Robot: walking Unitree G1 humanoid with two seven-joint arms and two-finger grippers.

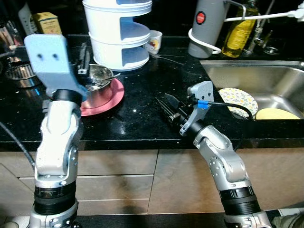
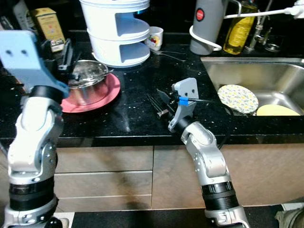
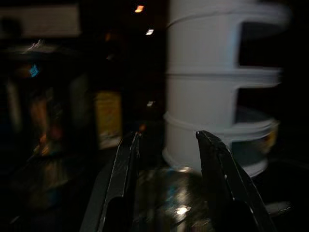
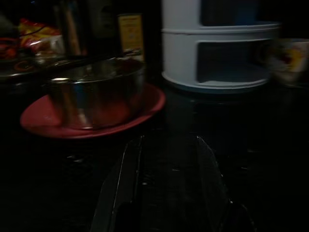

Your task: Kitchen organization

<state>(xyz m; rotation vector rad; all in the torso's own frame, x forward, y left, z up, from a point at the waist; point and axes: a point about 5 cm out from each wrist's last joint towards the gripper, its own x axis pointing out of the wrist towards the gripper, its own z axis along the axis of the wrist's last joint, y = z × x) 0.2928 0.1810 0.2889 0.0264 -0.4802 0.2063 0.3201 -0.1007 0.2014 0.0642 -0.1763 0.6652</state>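
Kitchen worktop seen from the robot's head. A black stone counter (image 2: 133, 102) ran across the scene, its front edge above pale drawer fronts (image 2: 104, 178). On its left part a steel bowl (image 2: 86, 80) sat on a red plate (image 2: 107, 95); the plate's near rim lay well back from the counter's front edge. Behind them stood a white tiered rack (image 2: 116, 35), with a patterned mug (image 2: 154, 38) just beside it and a spoon (image 2: 168, 54) lying on the stone nearby.

The left gripper (image 3: 166, 186) was raised over the bowl, fingers parted with nothing between them; its wrist view looked toward the rack. The right gripper (image 2: 159, 103) lay low over the bare middle of the counter, pointing toward the plate, its fingers also spread and empty. A stretch of open dark stone separated it from the plate's rim.

To the right, a steel sink (image 2: 266, 78) was set into the counter; a patterned plate (image 2: 237, 97) and a yellow plate (image 2: 275, 110) lay inside. Behind the sink stood a grey canister (image 2: 206, 26) and an oil bottle (image 2: 237, 28).
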